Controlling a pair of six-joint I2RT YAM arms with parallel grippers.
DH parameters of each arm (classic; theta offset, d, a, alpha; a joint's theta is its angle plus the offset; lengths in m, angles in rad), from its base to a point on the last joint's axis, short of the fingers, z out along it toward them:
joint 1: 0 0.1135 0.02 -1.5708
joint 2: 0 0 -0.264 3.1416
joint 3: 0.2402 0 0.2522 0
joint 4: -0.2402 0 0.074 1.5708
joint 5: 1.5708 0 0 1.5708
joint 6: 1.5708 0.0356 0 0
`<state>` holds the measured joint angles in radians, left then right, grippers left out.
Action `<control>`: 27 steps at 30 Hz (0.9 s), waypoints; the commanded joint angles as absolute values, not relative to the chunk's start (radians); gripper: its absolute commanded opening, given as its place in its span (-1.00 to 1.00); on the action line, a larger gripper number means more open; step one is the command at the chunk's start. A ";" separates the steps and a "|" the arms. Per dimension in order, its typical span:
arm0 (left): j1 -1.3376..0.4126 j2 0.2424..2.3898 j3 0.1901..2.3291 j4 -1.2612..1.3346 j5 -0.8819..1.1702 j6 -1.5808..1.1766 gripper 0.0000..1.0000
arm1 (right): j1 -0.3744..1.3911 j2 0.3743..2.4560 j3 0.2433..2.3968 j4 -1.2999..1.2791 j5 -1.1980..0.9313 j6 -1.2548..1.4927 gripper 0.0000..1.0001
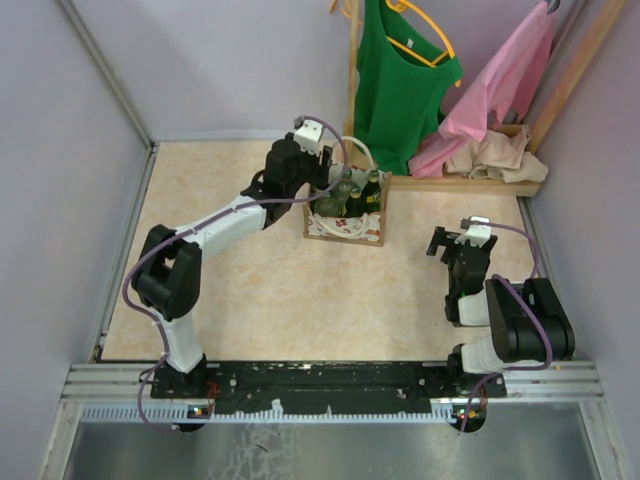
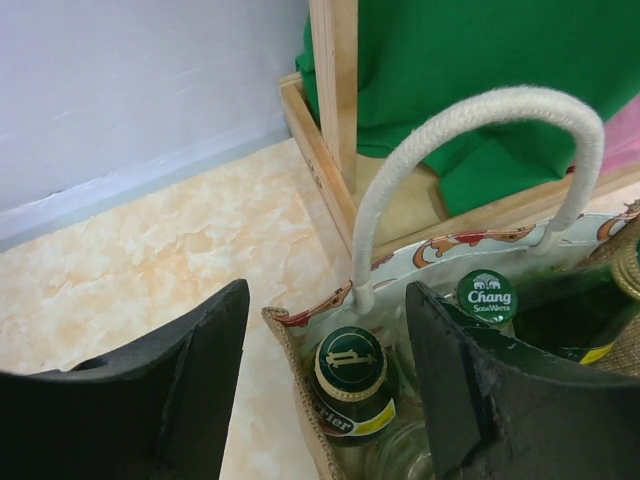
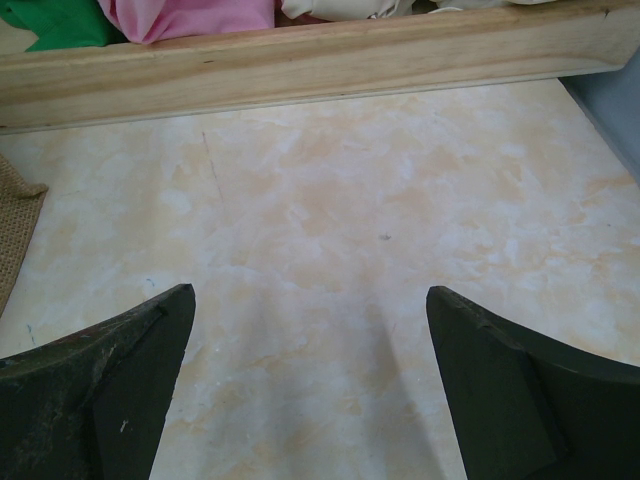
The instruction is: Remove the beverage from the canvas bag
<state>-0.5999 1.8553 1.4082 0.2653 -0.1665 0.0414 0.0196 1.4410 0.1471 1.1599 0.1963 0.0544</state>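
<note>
The canvas bag (image 1: 345, 222) stands mid-table with white loop handles (image 2: 470, 130) and a red print on its side. It holds several green bottles. In the left wrist view a green-capped Perrier bottle (image 2: 352, 385) sits at the bag's left corner, and a Chang soda water bottle (image 2: 487, 297) stands behind it. My left gripper (image 2: 328, 330) is open above the bag's left end. One finger is outside the bag wall and the other is inside, with the Perrier cap between them, not touched. My right gripper (image 3: 310, 340) is open and empty over bare table, right of the bag.
A wooden rack base (image 1: 465, 182) with an upright post (image 2: 335, 90) stands just behind the bag. A green top (image 1: 400, 80), a pink garment (image 1: 500, 85) and a beige cloth heap (image 1: 495, 155) hang or lie there. Walls enclose the table.
</note>
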 commanded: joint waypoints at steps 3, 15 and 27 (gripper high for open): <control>-0.604 1.851 1.328 0.396 -0.197 0.036 0.40 | 0.028 1.443 0.181 1.215 0.201 0.043 0.98; -0.605 1.923 1.326 0.444 -0.203 0.025 -0.05 | 0.029 1.443 0.181 1.215 0.202 0.043 0.98; -0.604 1.952 1.335 0.420 -0.206 0.023 -1.00 | 0.028 1.443 0.181 1.215 0.202 0.042 0.98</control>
<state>-0.6048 1.9285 1.3251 0.4301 -0.1928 0.0227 0.0196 1.4410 0.1471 1.1599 0.1963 0.0544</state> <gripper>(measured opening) 0.400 0.990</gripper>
